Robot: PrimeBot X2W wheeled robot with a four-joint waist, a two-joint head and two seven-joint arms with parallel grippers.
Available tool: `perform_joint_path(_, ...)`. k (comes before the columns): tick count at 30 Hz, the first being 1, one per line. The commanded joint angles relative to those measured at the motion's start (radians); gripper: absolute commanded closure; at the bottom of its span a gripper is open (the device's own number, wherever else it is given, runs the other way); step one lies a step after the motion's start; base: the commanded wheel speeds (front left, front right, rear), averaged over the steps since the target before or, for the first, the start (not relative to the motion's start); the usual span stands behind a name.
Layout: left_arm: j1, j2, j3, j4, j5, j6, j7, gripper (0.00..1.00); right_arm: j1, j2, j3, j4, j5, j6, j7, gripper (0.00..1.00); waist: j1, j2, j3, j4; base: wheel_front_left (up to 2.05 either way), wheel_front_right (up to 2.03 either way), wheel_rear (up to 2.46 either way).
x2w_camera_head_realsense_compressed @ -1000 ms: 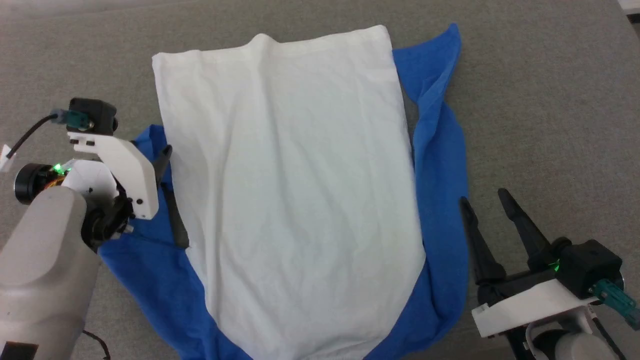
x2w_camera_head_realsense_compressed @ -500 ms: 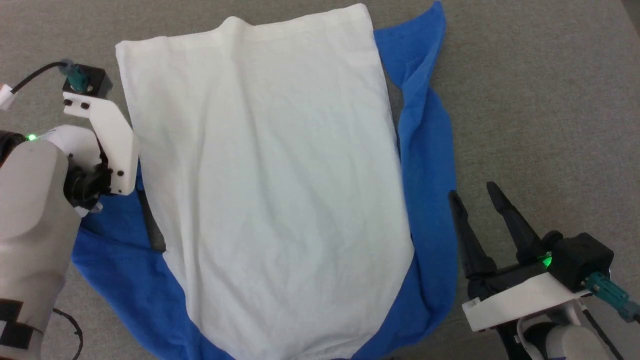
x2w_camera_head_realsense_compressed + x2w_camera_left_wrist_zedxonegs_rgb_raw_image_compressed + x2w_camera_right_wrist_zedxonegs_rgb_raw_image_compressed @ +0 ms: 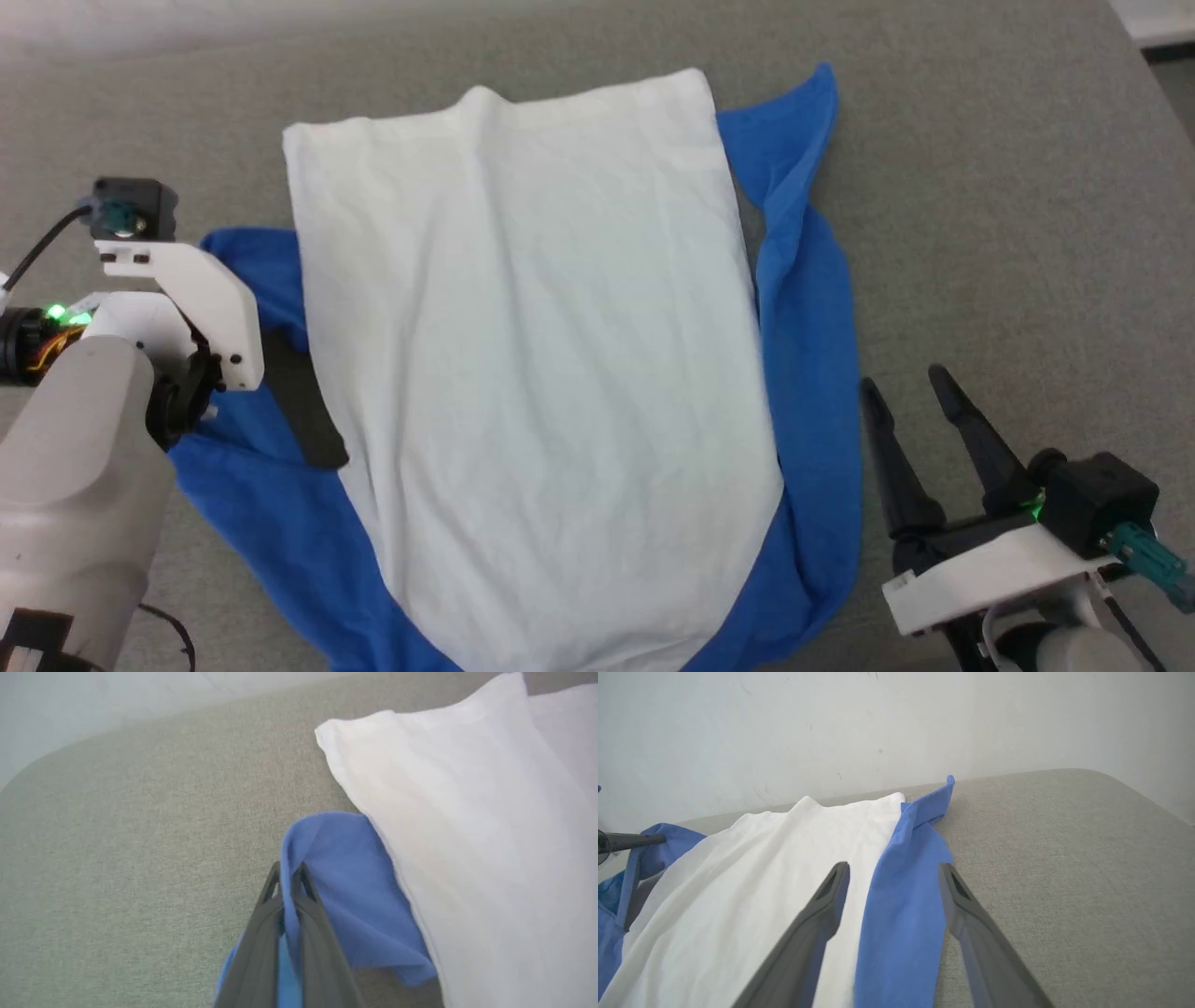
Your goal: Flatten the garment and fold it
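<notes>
The garment (image 3: 532, 355) lies spread on the grey table, white body up, with a blue sleeve along each side. My left gripper (image 3: 286, 879) is shut on a fold of the left blue sleeve (image 3: 345, 868), which rises off the table beside the white body (image 3: 467, 835). The right wrist view shows its finger (image 3: 635, 840) level, with the pinched sleeve (image 3: 668, 847) hanging from it. My right gripper (image 3: 901, 381) stands open just right of the right sleeve (image 3: 808, 308), with nothing between its fingers. That sleeve (image 3: 901, 896) runs ahead of the right gripper (image 3: 894, 867).
The grey fabric table (image 3: 990, 187) has free room to the right of the garment and ends at a rounded corner (image 3: 1134, 56). A pale wall (image 3: 831, 728) stands behind its far edge. My left arm's white bracket (image 3: 201, 303) covers part of the left sleeve.
My left gripper has gone from open to shut on the left blue sleeve, and the sleeve's edge now stands raised. The head camera has shifted. My right gripper has stayed open in place.
</notes>
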Motion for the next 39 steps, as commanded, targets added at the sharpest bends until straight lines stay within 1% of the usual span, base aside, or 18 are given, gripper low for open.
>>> perform_joint_path(1,0.014,-0.001,0.008,-0.023,0.004,0.013,-0.041,1.00,0.017,0.003,-0.008,0.000,-0.001,-0.002,0.004,0.00,-0.0001,0.0000,-0.077,0.043,0.00,0.00,0.00)
perform_joint_path(4,0.047,-0.011,0.013,-0.092,0.011,0.036,-0.117,1.00,0.046,0.003,-0.026,-0.005,0.001,-0.002,0.011,0.00,-0.0001,0.0000,-0.129,0.061,0.00,0.00,0.00)
perform_joint_path(6,0.079,-0.019,0.007,-0.158,0.018,0.048,-0.148,1.00,0.067,0.003,-0.039,-0.011,0.002,-0.002,0.017,0.00,-0.0001,0.0000,-0.158,0.068,0.00,0.00,0.00)
perform_joint_path(8,0.118,-0.022,-0.007,-0.235,0.030,0.060,-0.165,1.00,0.084,0.003,-0.050,-0.019,0.003,-0.002,0.025,0.00,-0.0001,0.0000,-0.182,0.071,0.00,0.00,0.00)
perform_joint_path(11,0.187,-0.044,-0.035,-0.355,0.030,0.069,-0.168,1.00,0.107,0.003,-0.071,-0.033,0.002,-0.002,0.036,0.00,-0.0001,0.0000,-0.207,0.072,0.00,0.00,0.00)
perform_joint_path(15,0.283,-0.094,-0.102,-0.497,0.028,0.071,-0.150,1.00,0.127,0.003,-0.099,-0.058,0.003,-0.002,0.050,0.00,-0.0001,0.0000,-0.211,0.060,0.00,0.00,0.00)
perform_joint_path(18,0.329,-0.145,-0.166,-0.552,0.031,0.058,-0.147,1.00,0.127,0.003,-0.121,-0.074,0.001,-0.002,0.059,0.00,-0.0001,0.0000,-0.196,0.045,0.00,0.00,0.00)
perform_joint_path(19,0.342,-0.170,-0.187,-0.561,0.028,0.053,-0.152,1.00,0.125,0.003,-0.126,-0.079,0.001,-0.002,0.061,0.00,-0.0001,0.0000,-0.188,0.039,0.00,0.00,0.00)
perform_joint_path(20,0.342,-0.170,-0.187,-0.561,0.028,0.053,-0.152,1.00,0.125,0.003,-0.126,-0.079,0.001,-0.002,0.061,0.00,-0.0001,0.0000,-0.188,0.039,0.00,0.00,0.00)
perform_joint_path(24,0.372,-0.270,-0.282,-0.526,0.033,0.026,-0.173,1.00,0.106,0.003,-0.140,-0.089,0.001,-0.002,0.064,0.00,-0.0001,0.0000,-0.150,0.010,0.00,0.00,0.00)
perform_joint_path(28,0.401,-0.350,-0.359,-0.414,0.029,-0.013,-0.200,1.00,0.087,0.003,-0.133,-0.083,0.005,-0.002,0.064,0.00,-0.0001,0.0000,-0.116,-0.024,0.00,0.00,0.00)
perform_joint_path(31,0.417,-0.382,-0.410,-0.312,0.037,-0.044,-0.223,1.00,0.080,0.003,-0.132,-0.072,0.009,-0.002,0.061,0.00,-0.0001,0.0000,-0.102,-0.037,0.00,0.00,0.00)
perform_joint_path(34,0.419,-0.399,-0.422,-0.224,0.036,-0.055,-0.263,1.00,0.074,0.003,-0.129,-0.063,0.010,-0.002,0.059,0.00,-0.0001,0.0000,-0.096,-0.042,0.00,0.00,0.00)
perform_joint_path(35,0.414,-0.403,-0.419,-0.204,0.037,-0.053,-0.284,0.46,0.073,0.003,-0.130,-0.061,0.010,-0.002,0.058,0.00,-0.0001,0.0000,-0.096,-0.042,0.00,0.00,0.00)
perform_joint_path(36,0.409,-0.407,-0.418,-0.190,0.038,-0.055,-0.306,0.00,0.073,0.003,-0.132,-0.059,0.010,-0.002,0.056,0.00,-0.0001,0.0000,-0.097,-0.038,0.00,0.00,0.00)
perform_joint_path(39,0.395,-0.416,-0.421,-0.180,0.046,-0.068,-0.384,0.00,0.075,0.003,-0.134,-0.054,0.003,-0.002,0.056,0.00,-0.0001,0.0000,-0.111,-0.022,0.00,0.00,0.00)
